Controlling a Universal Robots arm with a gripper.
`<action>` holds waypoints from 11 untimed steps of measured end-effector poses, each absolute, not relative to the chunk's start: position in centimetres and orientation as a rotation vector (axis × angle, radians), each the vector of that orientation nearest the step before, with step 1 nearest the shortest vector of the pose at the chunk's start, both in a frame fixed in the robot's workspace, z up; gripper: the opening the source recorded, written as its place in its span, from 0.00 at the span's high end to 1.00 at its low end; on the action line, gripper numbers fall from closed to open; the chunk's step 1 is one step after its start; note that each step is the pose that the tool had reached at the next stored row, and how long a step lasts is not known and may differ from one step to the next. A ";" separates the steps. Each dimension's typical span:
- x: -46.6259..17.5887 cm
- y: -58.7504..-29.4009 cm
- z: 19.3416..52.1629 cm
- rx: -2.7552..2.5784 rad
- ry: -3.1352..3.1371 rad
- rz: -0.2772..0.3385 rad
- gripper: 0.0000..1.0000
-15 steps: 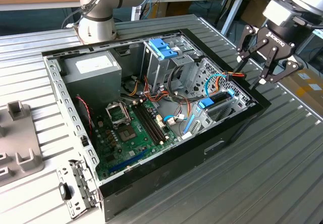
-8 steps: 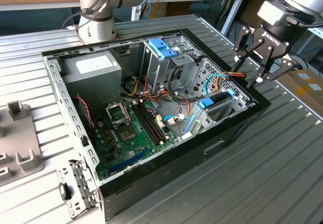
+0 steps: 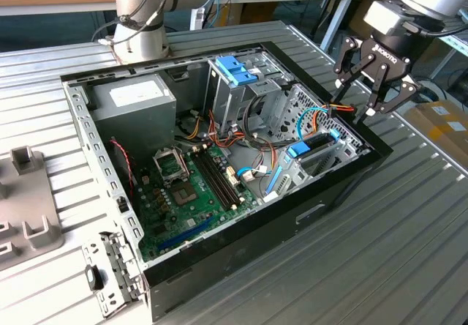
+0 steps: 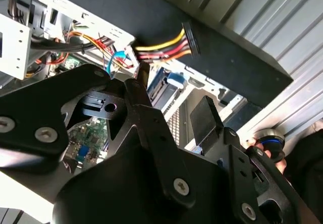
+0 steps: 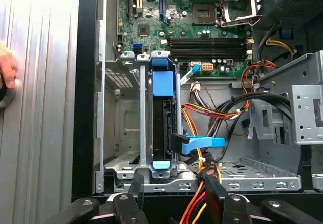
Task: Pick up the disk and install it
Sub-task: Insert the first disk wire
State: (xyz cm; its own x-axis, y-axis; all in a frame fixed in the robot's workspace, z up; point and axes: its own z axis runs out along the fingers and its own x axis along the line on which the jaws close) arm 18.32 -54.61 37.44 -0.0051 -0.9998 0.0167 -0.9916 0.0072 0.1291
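Note:
The disk [image 5: 162, 118], grey metal in a light-blue carrier, stands on edge in the drive bay at the open computer case's [image 3: 344, 186] near-right corner. In the exterior view the disk [image 3: 313, 145] lies just below and to the left of my gripper [image 3: 356, 98]. My gripper [image 5: 176, 196] hovers over the case's rim with its fingers [image 4: 204, 113] spread apart and nothing between them. A bundle of yellow, red and orange wires ending in a black connector [image 4: 192, 37] hangs close beside one finger. The same wires [image 5: 202, 193] run past the fingertips.
An upright metal drive cage with a blue plastic handle [image 3: 235, 69] stands mid-case. The motherboard [image 3: 190, 186] and power supply [image 3: 135, 102] fill the exterior view's left half. A person's hand [image 5: 6, 72] rests on the ribbed table beside the case. Grey fixtures [image 3: 29, 215] sit far left.

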 end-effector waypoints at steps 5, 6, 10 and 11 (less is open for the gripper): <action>19.2 -54.0 37.2 2.139 -2.150 -0.116 0.40; 19.4 -54.0 37.1 2.139 -2.150 -0.116 0.40; 20.2 -54.0 36.9 2.138 -2.149 -0.113 0.40; 20.4 -54.0 36.9 2.138 -2.148 -0.112 0.40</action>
State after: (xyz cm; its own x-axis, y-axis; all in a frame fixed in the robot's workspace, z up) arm 20.38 -53.97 36.87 -0.0032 -0.9997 0.0251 -0.9916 0.0064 0.1291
